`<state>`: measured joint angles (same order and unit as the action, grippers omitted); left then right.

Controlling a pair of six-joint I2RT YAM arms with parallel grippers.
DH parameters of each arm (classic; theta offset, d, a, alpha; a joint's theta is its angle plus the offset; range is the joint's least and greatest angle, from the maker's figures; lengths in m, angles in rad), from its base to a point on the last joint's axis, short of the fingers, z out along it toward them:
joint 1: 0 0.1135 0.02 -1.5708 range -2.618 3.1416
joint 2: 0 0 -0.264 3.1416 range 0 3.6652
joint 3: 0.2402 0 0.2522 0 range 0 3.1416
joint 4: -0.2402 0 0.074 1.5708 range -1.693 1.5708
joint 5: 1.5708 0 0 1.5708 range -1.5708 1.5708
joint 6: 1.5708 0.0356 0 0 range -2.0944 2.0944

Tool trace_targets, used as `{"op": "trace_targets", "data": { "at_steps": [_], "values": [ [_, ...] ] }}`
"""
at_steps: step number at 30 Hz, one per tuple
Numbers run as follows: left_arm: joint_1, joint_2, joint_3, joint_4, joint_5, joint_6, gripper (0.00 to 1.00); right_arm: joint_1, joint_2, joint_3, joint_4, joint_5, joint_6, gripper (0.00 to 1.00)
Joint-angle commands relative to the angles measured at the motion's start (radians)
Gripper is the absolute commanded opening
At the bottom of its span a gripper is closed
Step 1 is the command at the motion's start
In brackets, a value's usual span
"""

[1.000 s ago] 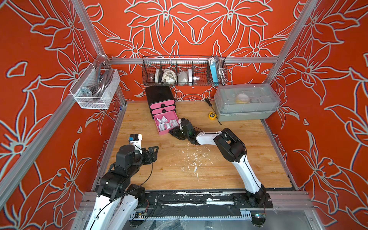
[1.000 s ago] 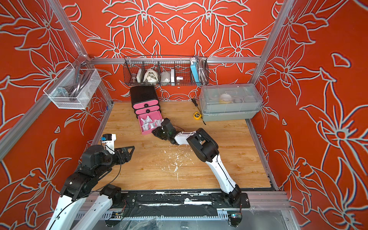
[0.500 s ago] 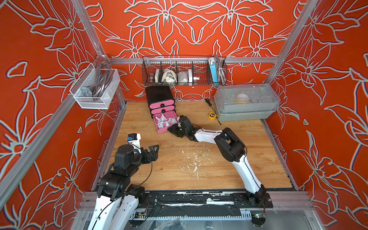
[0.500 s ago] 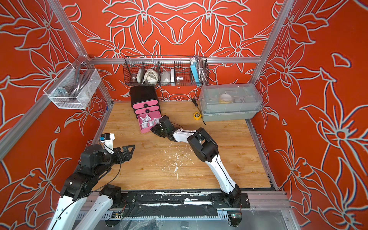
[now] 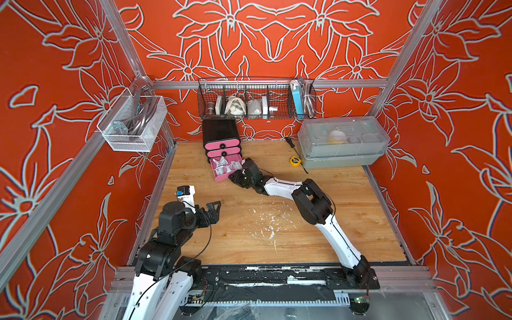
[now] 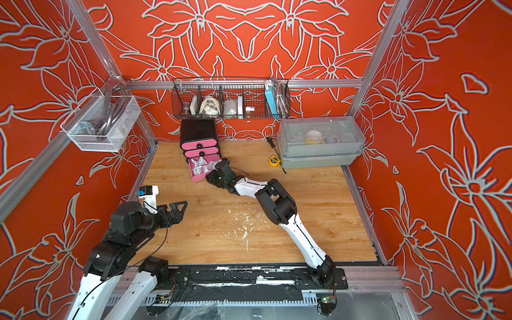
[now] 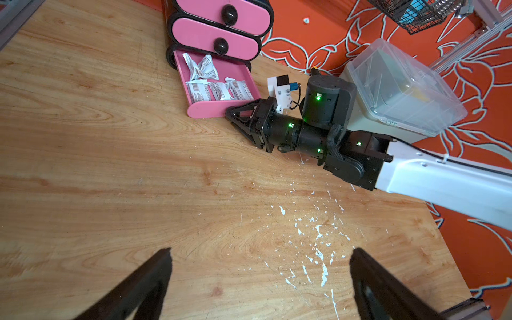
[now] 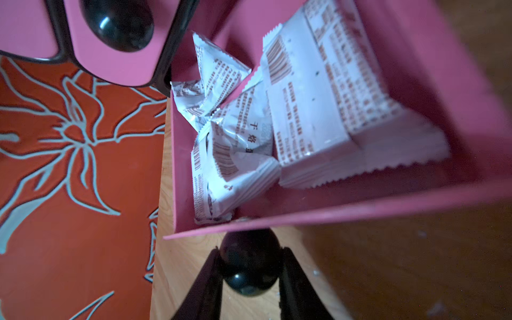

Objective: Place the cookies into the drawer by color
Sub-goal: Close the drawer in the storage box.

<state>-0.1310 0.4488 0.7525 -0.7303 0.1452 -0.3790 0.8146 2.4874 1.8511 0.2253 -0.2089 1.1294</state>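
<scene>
The drawer [image 5: 220,133] [image 6: 198,130] is a black mini chest with three pink fronts at the back of the table. Its top two drawers are closed. The bottom one [image 7: 206,112] is pulled out and holds several white-silver cookies [image 5: 225,166] [image 7: 219,90] [image 8: 304,110]. My right gripper [image 8: 250,257] [image 5: 235,177] [image 6: 212,177] [image 7: 232,113] is shut on that drawer's round black knob [image 8: 249,268]. My left gripper [image 7: 261,252] [image 5: 213,207] [image 6: 177,207] hovers open and empty over bare wood at the front left.
A grey translucent lidded box [image 5: 343,144] stands at the back right, with a yellow tape measure [image 5: 294,160] and a screwdriver [image 5: 289,141] beside it. A wire basket [image 5: 256,99] hangs on the back wall, a white mesh one [image 5: 133,124] on the left wall. White flecks [image 5: 266,224] dot the table.
My right gripper has moved toward the chest with the knob in it, and the bottom drawer has slid in a little. The left arm has barely moved.
</scene>
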Motion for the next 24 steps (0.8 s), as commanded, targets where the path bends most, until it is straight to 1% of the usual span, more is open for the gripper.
{"op": "trace_targets", "data": {
  "at_steps": [1,4,6,9,14,19,22,24],
  "values": [
    [0.02,-0.01,-0.012,0.022,0.018,0.007,0.99,0.013,0.003,0.056,0.097,0.168,-0.039,0.2],
    [0.03,-0.004,-0.013,0.025,0.028,0.007,0.99,0.041,0.017,0.1,0.111,0.228,-0.069,0.2],
    [0.04,-0.001,-0.014,0.026,0.038,0.008,0.99,0.044,0.058,0.175,0.08,0.227,-0.069,0.21],
    [0.048,0.004,-0.014,0.026,0.042,0.008,0.99,0.043,0.116,0.238,0.087,0.252,-0.048,0.21],
    [0.057,0.0,-0.015,0.028,0.046,0.007,0.99,0.043,0.218,0.382,0.103,0.281,-0.104,0.23],
    [0.072,0.006,-0.017,0.032,0.059,0.008,0.99,0.039,0.344,0.599,0.105,0.32,-0.155,0.27],
    [0.081,0.01,-0.017,0.032,0.068,0.007,0.99,0.037,0.417,0.732,0.106,0.341,-0.184,0.28],
    [0.085,0.011,-0.017,0.032,0.071,0.007,0.99,0.034,0.456,0.792,0.112,0.343,-0.207,0.27]
  ]
}}
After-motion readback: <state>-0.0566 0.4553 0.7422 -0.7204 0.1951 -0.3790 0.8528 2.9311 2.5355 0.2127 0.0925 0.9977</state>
